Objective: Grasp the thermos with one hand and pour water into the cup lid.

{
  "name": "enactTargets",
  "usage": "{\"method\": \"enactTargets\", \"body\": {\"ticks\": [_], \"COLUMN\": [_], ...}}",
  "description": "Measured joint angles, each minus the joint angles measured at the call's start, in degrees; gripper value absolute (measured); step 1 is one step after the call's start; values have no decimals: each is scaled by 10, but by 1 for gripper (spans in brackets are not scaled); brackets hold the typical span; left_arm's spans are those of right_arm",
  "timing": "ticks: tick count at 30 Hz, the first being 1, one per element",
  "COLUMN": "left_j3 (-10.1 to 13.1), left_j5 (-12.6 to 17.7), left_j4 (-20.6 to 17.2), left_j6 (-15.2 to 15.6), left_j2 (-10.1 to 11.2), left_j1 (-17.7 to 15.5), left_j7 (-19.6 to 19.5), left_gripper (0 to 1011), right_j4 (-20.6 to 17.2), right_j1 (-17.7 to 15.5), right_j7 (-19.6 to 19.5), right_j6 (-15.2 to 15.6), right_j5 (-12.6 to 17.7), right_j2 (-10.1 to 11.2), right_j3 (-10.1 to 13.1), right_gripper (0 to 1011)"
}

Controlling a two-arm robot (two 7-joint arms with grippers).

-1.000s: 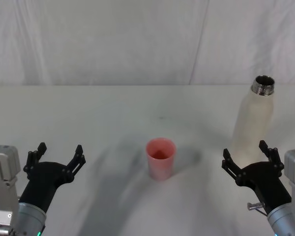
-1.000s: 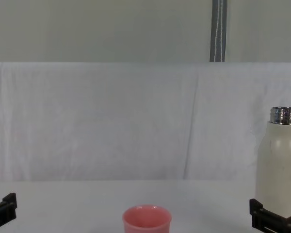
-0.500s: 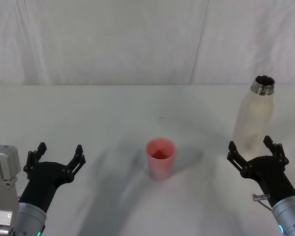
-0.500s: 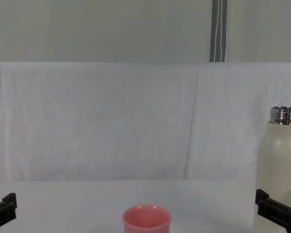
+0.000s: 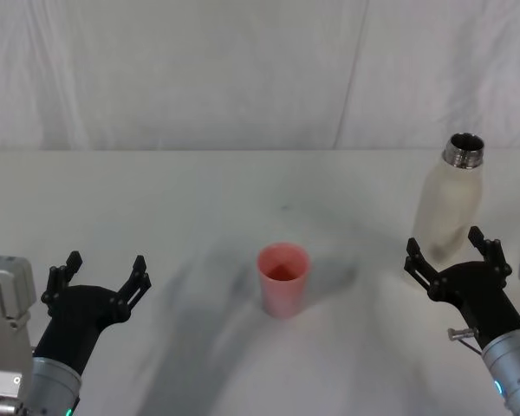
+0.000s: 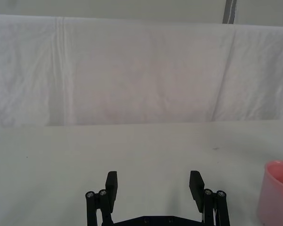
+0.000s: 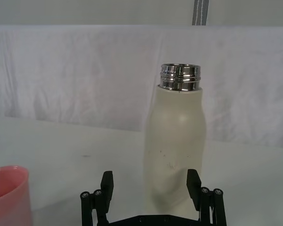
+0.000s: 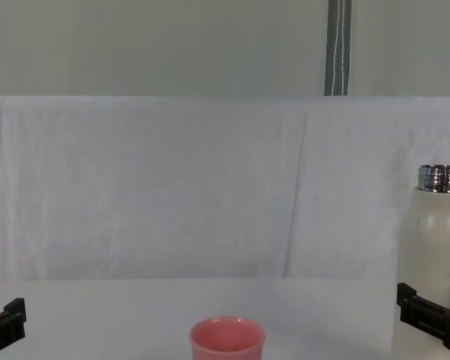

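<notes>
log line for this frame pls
phase: approach | right gripper: open, at base of thermos, no contact seen | left gripper: open, idle, near left | cup lid: upright, centre | thermos: upright, uncapped

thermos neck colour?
Shiny silver steel, threaded, on the cream-white thermos; clearest in the right wrist view.

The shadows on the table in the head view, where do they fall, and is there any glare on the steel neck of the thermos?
Head view: soft grey shadows spread on the table to the left of the cup lid, and a fainter one lies to its right. Right wrist view: the threaded steel neck of the thermos shows bright highlights, while its cream body looks matte. Chest view: the lighting is even, with the neck shiny again.
</notes>
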Motion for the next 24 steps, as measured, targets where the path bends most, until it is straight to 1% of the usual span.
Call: {"method": "enactTargets", "body": {"ticks": [3, 11, 19, 24], "left_j3": [0, 0, 0, 0], "left_j5": [0, 0, 0, 0], "left_j4": [0, 0, 0, 0], "left_j6": [0, 0, 0, 0], "left_j2": [0, 0, 0, 0], "left_j1": [0, 0, 0, 0], "left_j7": [0, 0, 0, 0], "left_gripper": [1001, 1001, 1001, 1001], "right_j4": [3, 14, 29, 36], "right_j1": [4, 13, 24, 28], "right_j7": [2, 8, 11, 13], "right_j6": [3, 4, 4, 4], "right_j5": [-6, -9, -5, 2], "right_j2": [-4, -12, -19, -23], "right_j3": [6, 18, 28, 35], "right_gripper": [1003, 1003, 1003, 1003]}}
